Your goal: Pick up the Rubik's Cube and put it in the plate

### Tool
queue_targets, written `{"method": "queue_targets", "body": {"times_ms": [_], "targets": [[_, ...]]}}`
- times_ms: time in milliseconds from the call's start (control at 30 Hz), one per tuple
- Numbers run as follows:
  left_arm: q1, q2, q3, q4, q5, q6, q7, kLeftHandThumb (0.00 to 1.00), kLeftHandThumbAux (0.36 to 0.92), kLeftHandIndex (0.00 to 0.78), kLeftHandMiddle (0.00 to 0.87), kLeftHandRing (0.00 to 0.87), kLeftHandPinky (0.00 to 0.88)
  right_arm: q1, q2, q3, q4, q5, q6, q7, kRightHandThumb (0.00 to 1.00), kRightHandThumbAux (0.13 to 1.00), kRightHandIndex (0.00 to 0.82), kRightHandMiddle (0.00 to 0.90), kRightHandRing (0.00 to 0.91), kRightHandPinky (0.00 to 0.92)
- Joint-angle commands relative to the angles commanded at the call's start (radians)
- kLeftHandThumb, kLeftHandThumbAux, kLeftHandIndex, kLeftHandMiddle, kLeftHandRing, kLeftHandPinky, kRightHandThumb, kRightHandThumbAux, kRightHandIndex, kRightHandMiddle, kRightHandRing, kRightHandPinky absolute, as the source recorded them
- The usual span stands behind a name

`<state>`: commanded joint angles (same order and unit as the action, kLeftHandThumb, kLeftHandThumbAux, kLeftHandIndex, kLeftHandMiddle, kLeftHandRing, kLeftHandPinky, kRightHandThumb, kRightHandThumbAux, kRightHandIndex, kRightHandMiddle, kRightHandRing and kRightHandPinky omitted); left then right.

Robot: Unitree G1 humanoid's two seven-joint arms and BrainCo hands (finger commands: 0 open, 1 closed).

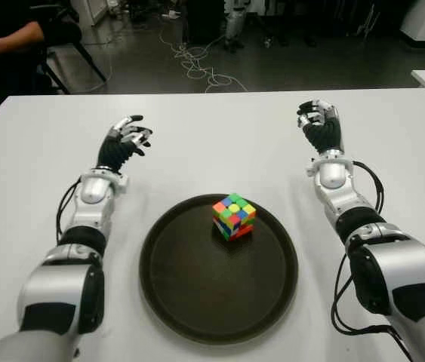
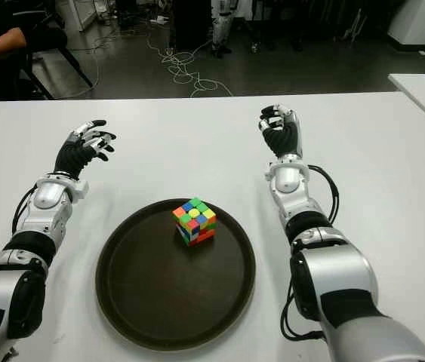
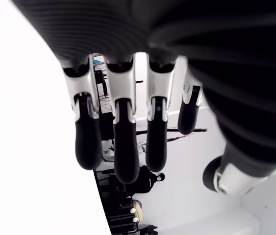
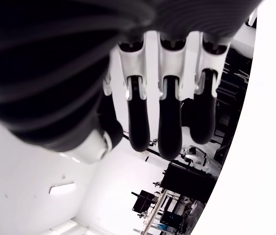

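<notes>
Rubik's Cube (image 1: 234,216) already sits inside the plate (image 1: 189,298), toward its far rim. Going left to right: your left hand (image 1: 124,142) shows beyond the plate's left side, fingers relaxed and empty; your right hand (image 1: 319,124) shows beyond its right side, loosely curled, holding nothing. Neither hand is clearly nearer the cube.

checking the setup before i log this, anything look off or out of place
Nothing stands out. The cube sits whole inside the plate, toward its far rim, turned corner-on. The plate lies flat on the table. The left hand and right hand show either side, fingers relaxed, holding nothing.
</notes>
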<state>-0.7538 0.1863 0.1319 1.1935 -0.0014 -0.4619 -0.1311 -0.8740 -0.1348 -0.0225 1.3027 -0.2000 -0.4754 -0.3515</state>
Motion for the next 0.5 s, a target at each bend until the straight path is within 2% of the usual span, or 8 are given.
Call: {"method": "queue_targets", "body": {"times_ms": [167,500], "targets": [[-0.001,0.0,-0.001,0.0,0.002,0.005,0.005,0.309,0.626,0.206,0.391,0.477,0.54,0.0,-0.002,0.0,0.001,0.001,0.0,0.007,0.668,0.729,0.407,0.446,0.502,0.54],[-0.002,-0.002,0.002,0.001,-0.001,0.006,0.012,0.304,0.629,0.209,0.388,0.473,0.537,0.0,-0.003,0.002,0.001,-0.002,0.0,0.01,0.669,0.728,0.408,0.422,0.48,0.508]]}}
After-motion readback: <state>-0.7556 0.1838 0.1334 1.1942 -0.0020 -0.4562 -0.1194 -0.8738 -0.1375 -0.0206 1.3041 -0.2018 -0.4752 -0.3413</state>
